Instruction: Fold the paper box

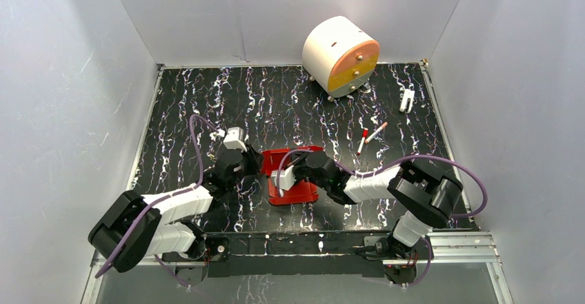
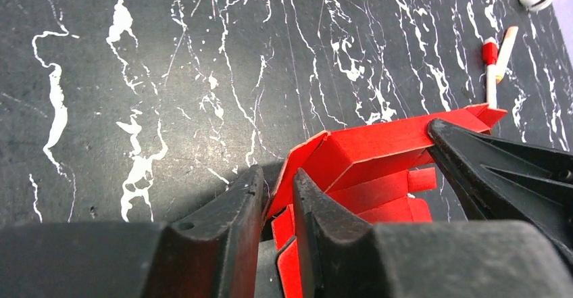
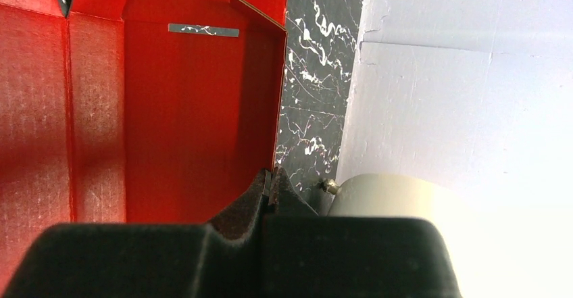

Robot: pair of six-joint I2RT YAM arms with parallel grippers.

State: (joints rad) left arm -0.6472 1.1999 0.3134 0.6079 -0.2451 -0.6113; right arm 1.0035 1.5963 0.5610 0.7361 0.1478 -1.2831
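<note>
Lying toward 6 o'clock on the counter [image 1: 207, 97], the box [image 1: 301, 191] sits between the two arms as a half-raised red sheet, its floor panel flat and its walls and flaps partly stood up. Its long axis is hard to read under the arms; it looks to run roughly 12 to 6.

The right end effector [image 1: 279, 180] reaches in from 4 o'clock and is closed tight on the thin edge of one wall. In its wrist view the card runs straight into the meeting fingers.

The left end effector [image 1: 255, 165] sits at the box's 9 o'clock edge, narrow, with a flap standing between its fingers [image 2: 317, 210]. Whether that flap is pinched or only straddled I cannot tell.

Both arms are at the box, so the coming move likely turns on the left one. The box lies toward 3 o'clock from it, and the flap would need folding that way, inward, while the right steadies the wall.

The pens [image 1: 370, 136] lie at the box's 2 o'clock, well apart, and the drum [image 1: 341, 56] stands farther off toward 1 o'clock.
</note>
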